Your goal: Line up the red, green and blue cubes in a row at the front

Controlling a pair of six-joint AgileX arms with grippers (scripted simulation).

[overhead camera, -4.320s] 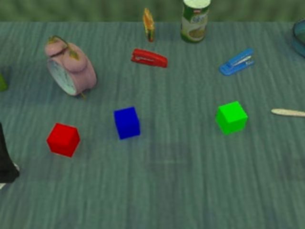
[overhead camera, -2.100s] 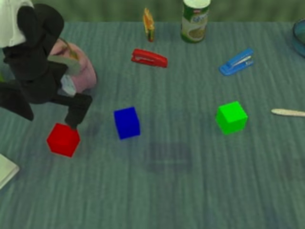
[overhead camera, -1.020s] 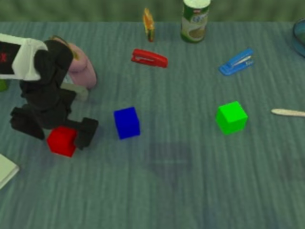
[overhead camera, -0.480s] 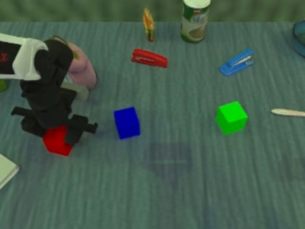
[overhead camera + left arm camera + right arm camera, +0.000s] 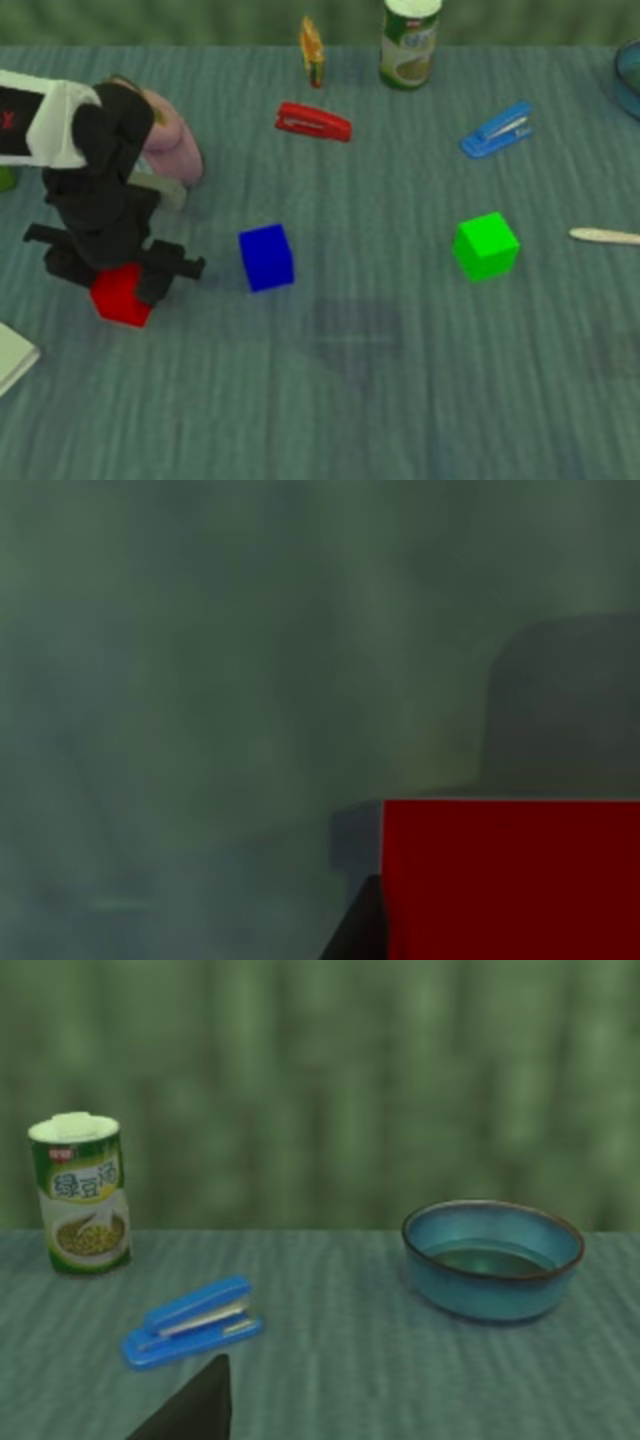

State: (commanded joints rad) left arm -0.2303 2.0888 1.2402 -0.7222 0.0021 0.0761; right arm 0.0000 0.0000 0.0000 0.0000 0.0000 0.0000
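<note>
My left gripper (image 5: 116, 272) is down at the table's left side and shut on the red cube (image 5: 120, 295), one black finger on each side of it. The left wrist view shows that red cube (image 5: 510, 880) close up, with a dark finger (image 5: 360, 930) pressed against its side. Just right of the gripper, the blue cube (image 5: 266, 257) rests on the cloth. The green cube (image 5: 486, 245) sits further right. My right gripper (image 5: 200, 1410) is outside the top view; only a dark tip of it shows in the right wrist view.
The pink alarm clock (image 5: 172, 150) stands behind my left arm. At the back are a red stapler (image 5: 313, 122), a small carton (image 5: 313, 50), a green can (image 5: 410, 42), a light-blue stapler (image 5: 497, 130) and a blue bowl (image 5: 630, 75). A pale stick (image 5: 604, 236) lies at the right edge.
Over the last second the left gripper's fingers closed onto the red cube, nudging it slightly left. Nothing has moved in the last half second.
</note>
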